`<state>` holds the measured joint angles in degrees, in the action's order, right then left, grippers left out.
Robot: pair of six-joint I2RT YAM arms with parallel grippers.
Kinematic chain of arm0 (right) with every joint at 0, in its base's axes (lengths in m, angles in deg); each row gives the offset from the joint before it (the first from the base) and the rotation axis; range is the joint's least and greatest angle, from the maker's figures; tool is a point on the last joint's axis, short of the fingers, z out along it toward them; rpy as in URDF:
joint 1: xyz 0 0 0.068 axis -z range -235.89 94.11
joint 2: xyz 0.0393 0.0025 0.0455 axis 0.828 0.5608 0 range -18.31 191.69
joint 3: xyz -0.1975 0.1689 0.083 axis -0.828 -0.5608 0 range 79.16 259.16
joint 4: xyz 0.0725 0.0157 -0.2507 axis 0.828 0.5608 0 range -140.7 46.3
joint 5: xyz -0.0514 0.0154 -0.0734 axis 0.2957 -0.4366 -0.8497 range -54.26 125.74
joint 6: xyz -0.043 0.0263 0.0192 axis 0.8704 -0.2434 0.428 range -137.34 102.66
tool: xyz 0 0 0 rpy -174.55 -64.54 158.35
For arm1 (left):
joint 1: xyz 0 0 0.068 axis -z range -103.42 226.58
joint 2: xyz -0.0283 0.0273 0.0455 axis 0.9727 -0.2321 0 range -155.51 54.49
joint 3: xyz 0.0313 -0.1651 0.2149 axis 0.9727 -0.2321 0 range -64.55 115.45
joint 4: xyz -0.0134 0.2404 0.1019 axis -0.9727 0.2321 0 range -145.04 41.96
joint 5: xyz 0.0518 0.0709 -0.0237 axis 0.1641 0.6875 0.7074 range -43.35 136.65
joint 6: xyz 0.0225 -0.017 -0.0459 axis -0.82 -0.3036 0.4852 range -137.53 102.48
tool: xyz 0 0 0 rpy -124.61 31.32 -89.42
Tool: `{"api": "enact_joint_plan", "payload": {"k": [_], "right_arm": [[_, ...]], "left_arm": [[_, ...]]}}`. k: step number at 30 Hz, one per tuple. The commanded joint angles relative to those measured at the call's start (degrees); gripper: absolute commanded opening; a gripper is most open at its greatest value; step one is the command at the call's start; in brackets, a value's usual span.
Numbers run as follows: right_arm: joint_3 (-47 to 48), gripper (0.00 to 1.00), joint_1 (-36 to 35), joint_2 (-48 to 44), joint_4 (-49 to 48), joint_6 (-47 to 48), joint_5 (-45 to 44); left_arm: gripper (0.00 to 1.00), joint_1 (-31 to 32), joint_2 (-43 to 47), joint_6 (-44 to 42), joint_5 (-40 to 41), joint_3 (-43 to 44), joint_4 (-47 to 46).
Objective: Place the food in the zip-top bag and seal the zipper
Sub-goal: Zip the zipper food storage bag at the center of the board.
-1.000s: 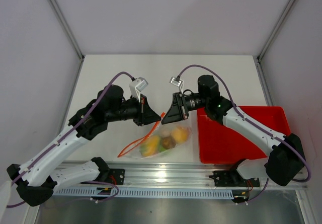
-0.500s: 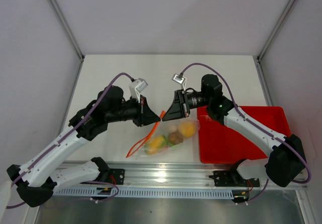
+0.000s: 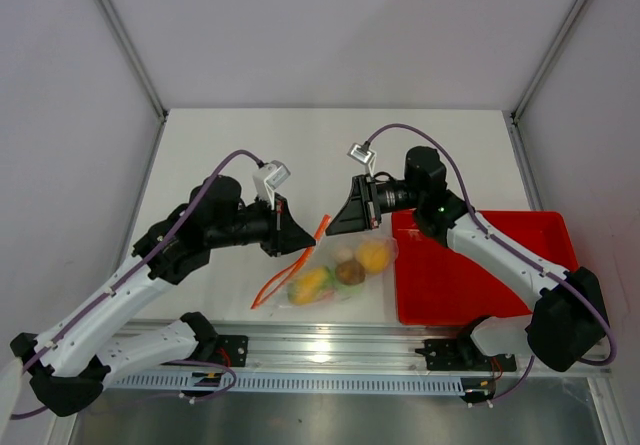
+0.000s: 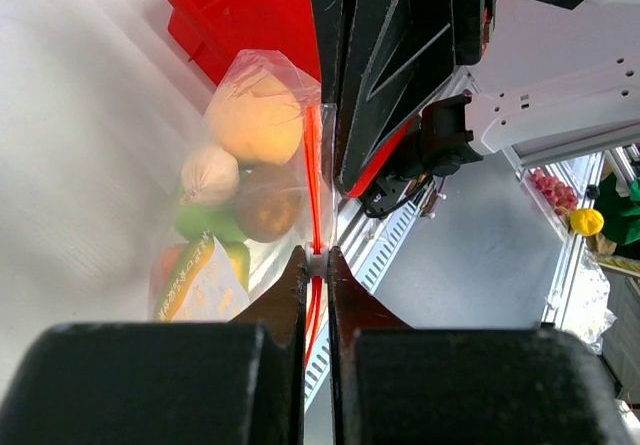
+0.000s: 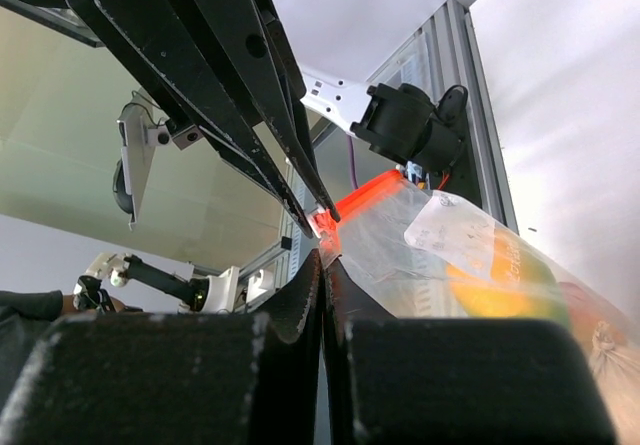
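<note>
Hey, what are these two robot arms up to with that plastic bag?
They are bagging toy fruit. The toy fruits are already inside the clear zip-top bag, next to a red tray. The left gripper and the right gripper are both shut on the bag's red-orange zipper, their tips close together. So the job is at the sealing step. I cannot tell whether the zipper is pressed shut along its whole length.
</note>
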<state>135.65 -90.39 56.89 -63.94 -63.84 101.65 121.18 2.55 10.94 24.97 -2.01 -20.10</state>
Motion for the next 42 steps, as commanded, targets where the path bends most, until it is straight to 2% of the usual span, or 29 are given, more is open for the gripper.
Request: {"api": "enact_joint_plan", "payload": {"k": [1, 16, 24, 33, 38, 40, 42], "right_arm": [[0.46, 0.0, 1.01, -1.55, -3.47, 0.18, -1.14], [-0.68, 0.0, 2.51, 0.04, 0.05, 3.34, -2.89], [-0.85, 0.0, 3.83, 0.74, 9.09, 12.04, -3.86], [-3.49, 0.0, 5.15, 0.56, 12.97, 16.35, -4.91], [-1.92, 0.0, 5.15, 1.79, 21.3, 23.19, -5.09], [1.24, 0.0, 4.88, 2.58, 28.5, 28.53, -4.91], [5.36, 0.06, 4.62, 3.46, 35.34, 31.98, -5.78]], "left_arm": [[0.01, -0.39, 0.97, -0.25, -2.76, 0.3, 2.41], [0.0, -1.36, 4.66, -0.17, -0.57, -1.37, 7.16], [0.01, -1.71, 4.39, -0.69, 0.75, -0.67, 10.58], [0.01, -1.71, 5.36, -0.7, 1.1, -1.9, 11.64], [0.0, -1.8, 5.19, -0.96, 1.37, -2.16, 12.35], [0.01, -1.8, 4.84, -1.22, 1.28, -2.16, 12.17], [0.01, -1.8, 4.4, -1.48, 0.84, -2.69, 11.82]]}}
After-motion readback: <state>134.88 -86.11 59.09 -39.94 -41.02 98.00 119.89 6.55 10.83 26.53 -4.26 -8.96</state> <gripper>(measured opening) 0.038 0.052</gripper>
